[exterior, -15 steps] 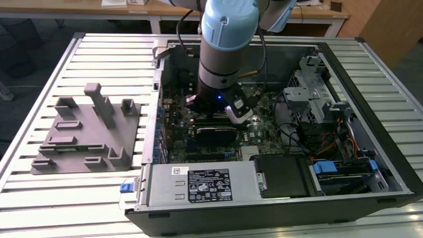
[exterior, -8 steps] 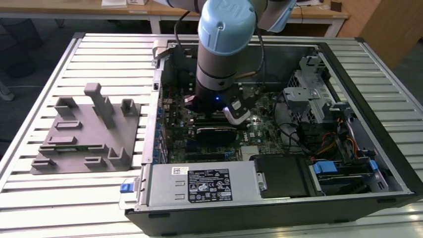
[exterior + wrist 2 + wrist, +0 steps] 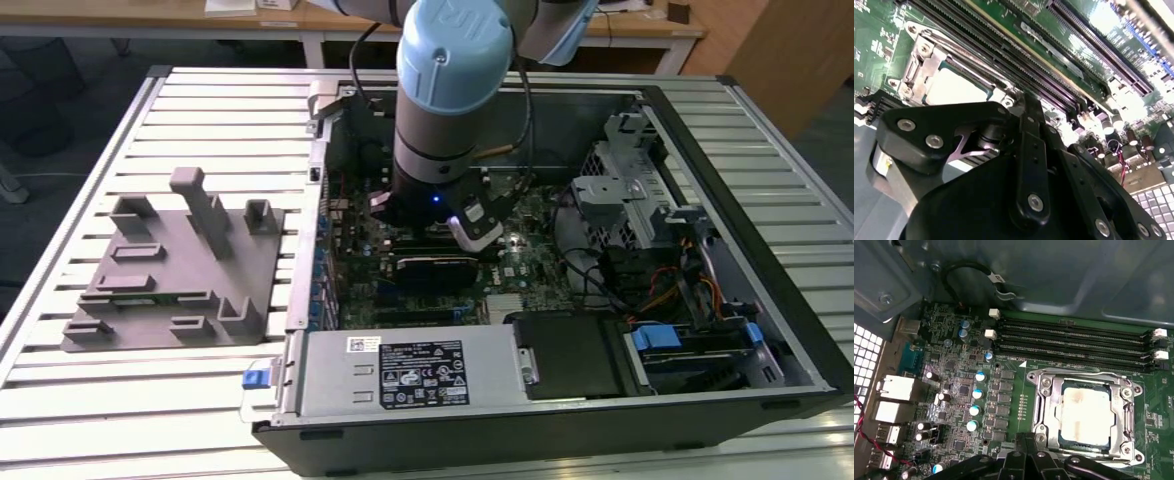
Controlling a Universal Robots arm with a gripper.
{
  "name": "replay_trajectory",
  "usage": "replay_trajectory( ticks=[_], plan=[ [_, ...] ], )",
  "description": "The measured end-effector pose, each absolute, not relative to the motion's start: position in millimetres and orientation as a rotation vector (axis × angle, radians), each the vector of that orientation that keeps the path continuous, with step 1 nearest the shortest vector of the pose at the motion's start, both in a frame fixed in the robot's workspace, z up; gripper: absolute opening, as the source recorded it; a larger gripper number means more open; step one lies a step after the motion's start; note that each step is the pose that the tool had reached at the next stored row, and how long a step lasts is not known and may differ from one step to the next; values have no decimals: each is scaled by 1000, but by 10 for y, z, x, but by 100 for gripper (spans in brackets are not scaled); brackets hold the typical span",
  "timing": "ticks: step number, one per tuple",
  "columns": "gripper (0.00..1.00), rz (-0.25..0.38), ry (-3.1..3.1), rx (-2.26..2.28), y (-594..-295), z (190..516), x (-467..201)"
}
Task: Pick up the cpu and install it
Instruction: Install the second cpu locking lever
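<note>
The cpu (image 3: 1086, 411), a flat square chip with a silvery-white top, lies flat inside the metal socket frame (image 3: 1040, 405) on the green motherboard (image 3: 954, 365). It shows in both wrist views, and in the second wrist view the cpu (image 3: 956, 90) sits just beyond the black linkage. My gripper (image 3: 438, 228) hangs low inside the open computer case over the middle of the board. Its black linkage (image 3: 1026, 460) stands close beside the socket frame, apart from the chip. I see nothing held in it.
A grey plastic fixture block (image 3: 174, 265) rests on the slatted table at the exterior view's left. In the case are a power supply (image 3: 400, 375), a drive cage (image 3: 627, 190), loose cables (image 3: 667, 290) and memory slots (image 3: 1074, 340) alongside the socket.
</note>
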State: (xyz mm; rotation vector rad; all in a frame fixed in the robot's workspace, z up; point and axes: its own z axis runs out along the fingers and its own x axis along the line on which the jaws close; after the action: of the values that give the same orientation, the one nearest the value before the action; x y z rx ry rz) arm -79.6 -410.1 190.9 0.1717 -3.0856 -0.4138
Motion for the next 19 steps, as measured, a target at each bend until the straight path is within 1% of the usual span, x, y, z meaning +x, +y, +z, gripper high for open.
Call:
replay_trajectory(
  ticks=[4, 5, 8, 19],
  plan=[
    [11, -414, -3086, 172, -4101, 1920, -796],
    [11, -414, -3086, 172, -4101, 2015, -797],
    [11, -414, -3086, 172, -4101, 2077, -797],
    [11, -414, -3086, 172, -4101, 2212, -796]
  ],
)
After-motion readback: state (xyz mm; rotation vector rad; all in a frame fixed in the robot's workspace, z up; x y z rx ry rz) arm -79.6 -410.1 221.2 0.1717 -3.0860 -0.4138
